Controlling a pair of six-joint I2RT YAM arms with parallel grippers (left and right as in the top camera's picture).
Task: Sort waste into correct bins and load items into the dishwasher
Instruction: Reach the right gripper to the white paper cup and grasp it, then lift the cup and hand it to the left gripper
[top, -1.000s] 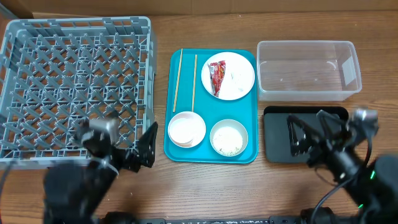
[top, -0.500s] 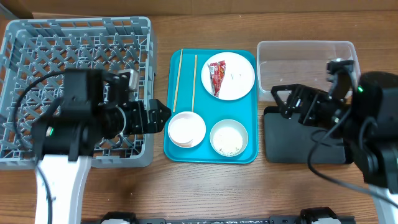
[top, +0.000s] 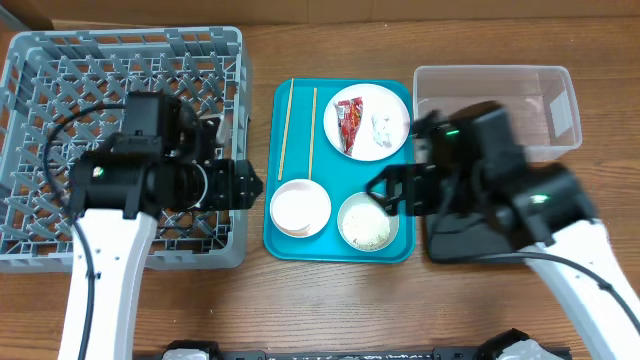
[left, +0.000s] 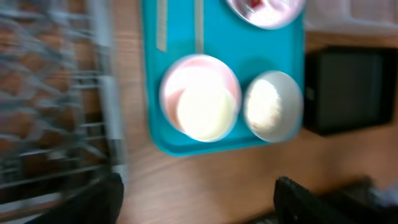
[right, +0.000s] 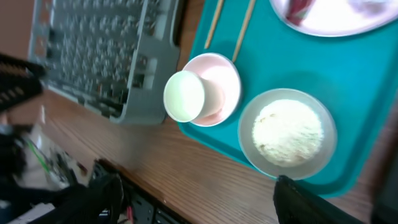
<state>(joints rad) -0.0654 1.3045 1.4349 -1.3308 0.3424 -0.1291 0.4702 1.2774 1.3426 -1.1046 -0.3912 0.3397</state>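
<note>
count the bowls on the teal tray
2: a pink bowl holding a white cup at the teal tray's front left; a rice-filled bowl at its front right. None appear hidden.

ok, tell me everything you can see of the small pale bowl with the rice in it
The small pale round bowl looks like smooth, slightly glossy grey-white ceramic or plastic with a thin rim. It stands upright at the near right corner of the teal serving tray. A low heap of loose white rice grains covers its bottom. A pinkish bowl holding a white cup sits close on its left; whether the bowls touch is unclear.
</note>
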